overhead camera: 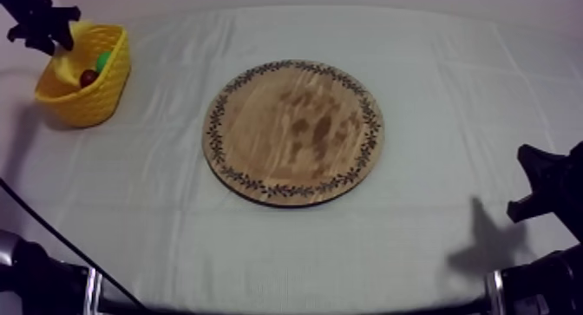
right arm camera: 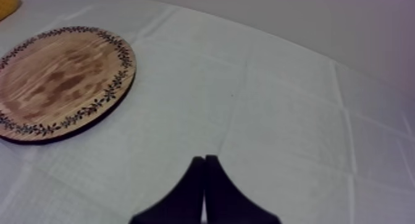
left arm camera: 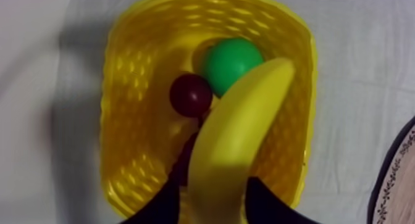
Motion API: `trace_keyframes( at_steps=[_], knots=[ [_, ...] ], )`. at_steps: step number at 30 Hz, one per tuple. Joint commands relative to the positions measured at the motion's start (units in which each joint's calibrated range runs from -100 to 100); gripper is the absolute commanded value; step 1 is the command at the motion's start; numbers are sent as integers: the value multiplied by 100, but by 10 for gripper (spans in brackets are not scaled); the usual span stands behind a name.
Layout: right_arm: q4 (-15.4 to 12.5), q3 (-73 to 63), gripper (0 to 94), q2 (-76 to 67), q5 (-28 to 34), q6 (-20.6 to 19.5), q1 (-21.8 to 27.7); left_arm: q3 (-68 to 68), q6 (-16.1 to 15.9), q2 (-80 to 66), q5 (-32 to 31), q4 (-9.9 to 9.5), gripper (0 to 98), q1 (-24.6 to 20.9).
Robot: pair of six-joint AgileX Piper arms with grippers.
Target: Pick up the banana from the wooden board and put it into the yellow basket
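Two fruits lie down in the yellow basket (left arm camera: 133,115), a small red fruit (left arm camera: 191,95) and a round green fruit (left arm camera: 231,65), touching each other toward the far wall, and the banana (left arm camera: 241,134) hangs right over them! The left gripper (left arm camera: 216,205) is letting go of the banana's near end, one black finger on each side. The free end reaches in past the rim and across the green fruit. Whether its tip rests on anything, I can't tell. My guess is it was held by the end so the long body went in first while the fingers stayed above the rim. The task looks all but done, and what's left is to finish letting go.

Now the room. The basket sits at the far left corner of the table (overhead camera: 434,249), well apart from the wooden board (overhead camera: 293,132), which lies bare in the middle. Inside, there's open floor beside the red fruit, but the walls are close on both sides. The banana looks about as long as the basket, so it may end up leaning on the rim rather than lying flat. A straight lift out looks unobstructed. The right gripper (right arm camera: 204,160), fingers pressed together on nothing, sits low over the cloth near the board, well out of the way.
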Motion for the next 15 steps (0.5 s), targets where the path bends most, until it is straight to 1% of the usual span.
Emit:
trace_keyframes(
  at_steps=[1,4,7,10,15],
  knots=[
    [0,-3,2,3,-1,-4,0,40,3,-58,6,17,616,-9],
    [0,-3,2,3,-1,-4,0,129,15,-216,2,27,670,-9],
    [0,-3,2,3,-1,-4,0,279,48,-513,1,45,689,7],
    [0,-3,2,3,-1,-4,0,489,100,-969,0,51,685,55],
    [0,-3,2,3,-1,-4,0,906,179,-1922,0,26,643,185]
  ],
)
